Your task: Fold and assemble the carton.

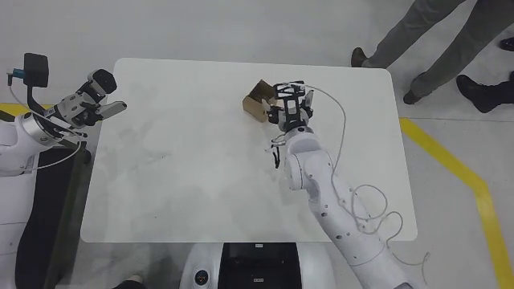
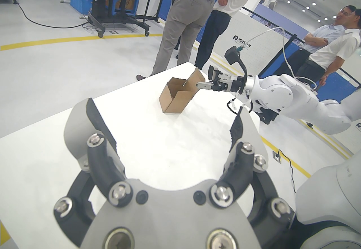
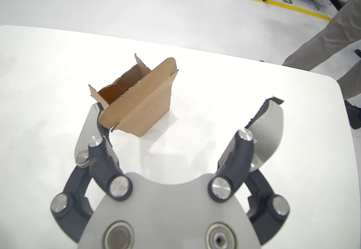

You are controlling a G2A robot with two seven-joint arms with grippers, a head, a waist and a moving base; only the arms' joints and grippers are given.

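White worktop, pale floor around. Brown carton near middle of far edge, standing with open top. Right claw spread wide just beside it, one finger touching it. Left claw spread too, at left edge, well apart.

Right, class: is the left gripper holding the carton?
No, the left gripper hangs open at the edge of the table, well apart from the carton.

Tip of 1 of right fingers partly hid behind carton flap
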